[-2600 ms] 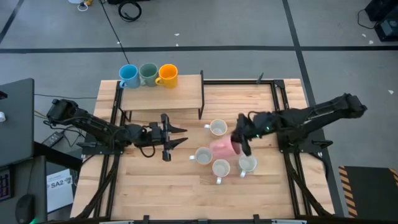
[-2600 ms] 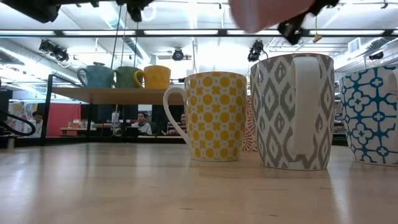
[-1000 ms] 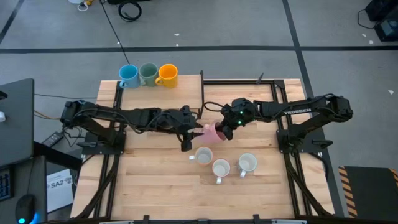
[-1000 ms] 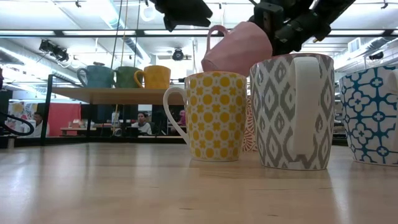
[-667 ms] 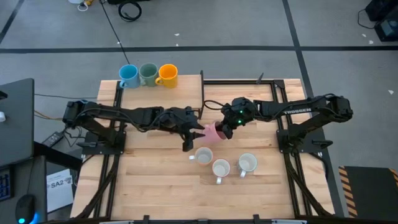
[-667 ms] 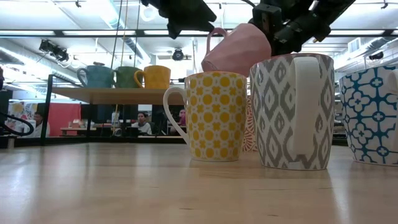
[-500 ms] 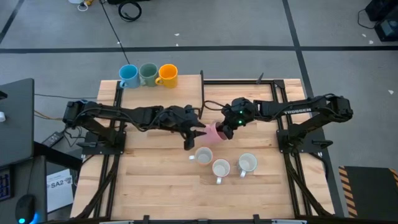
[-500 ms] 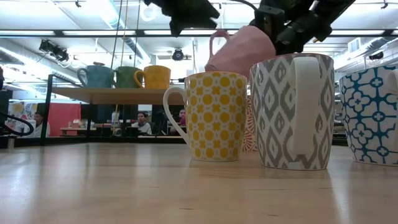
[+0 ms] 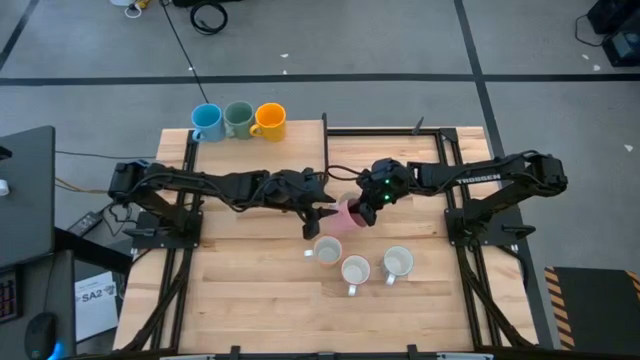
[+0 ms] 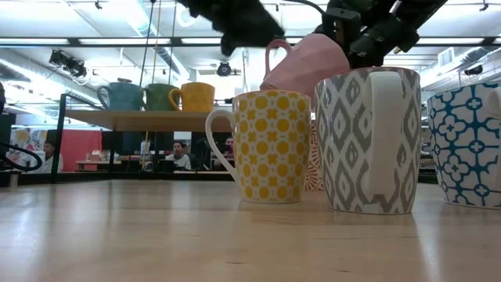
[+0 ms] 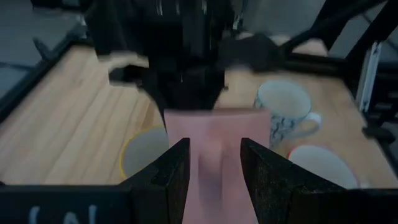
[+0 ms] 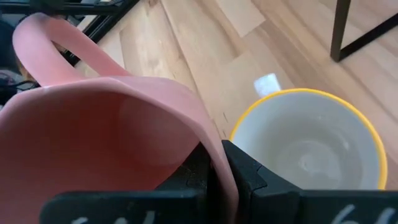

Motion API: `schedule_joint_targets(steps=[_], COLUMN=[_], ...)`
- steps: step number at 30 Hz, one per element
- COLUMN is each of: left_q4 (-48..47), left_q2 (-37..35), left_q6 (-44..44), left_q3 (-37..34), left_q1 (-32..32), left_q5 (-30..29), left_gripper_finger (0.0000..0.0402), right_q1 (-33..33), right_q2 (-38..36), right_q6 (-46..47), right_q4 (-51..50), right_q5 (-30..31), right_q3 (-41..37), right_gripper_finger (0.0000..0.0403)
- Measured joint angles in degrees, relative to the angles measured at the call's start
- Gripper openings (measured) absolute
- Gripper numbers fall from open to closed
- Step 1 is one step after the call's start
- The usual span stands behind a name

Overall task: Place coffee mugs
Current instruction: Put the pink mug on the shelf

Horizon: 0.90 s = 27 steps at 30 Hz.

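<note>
Right gripper (image 9: 362, 207) pinches pink mug (image 9: 345, 214) by its rim, lifted mid-table above patterned mugs (image 9: 355, 265), while left gripper (image 9: 322, 210), jaws part-open astride its handle, holds nothing yet, likely a handover toward the shelf (image 9: 290, 150).

Both arms stretch level toward the middle, the right gripper (image 9: 362, 209) with fingers (image 12: 239, 171) pinched tight, the left gripper (image 9: 325, 212) facing it with fingers (image 11: 168, 174) parted
</note>
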Motion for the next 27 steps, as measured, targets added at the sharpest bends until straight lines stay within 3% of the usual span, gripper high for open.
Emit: schedule_joint_targets(steps=[13,27], left_q4=[-1.4,-1.4], left_q2=[1.6,1.6], left_q6=[0.4,0.1], left_q3=[0.0,0.0], left_q1=[0.2,1.1], left_q5=[0.1,3.1], left_gripper_finger=[0.0136,0.0059], right_q1=[0.1,0.1], right_q2=[0.0,0.0], right_q6=[-0.4,-0.5], right_q4=[-0.2,0.1], right_q5=[-0.4,-0.8], right_q3=[0.0,0.0], right_gripper_finger=[0.0034,0.0034])
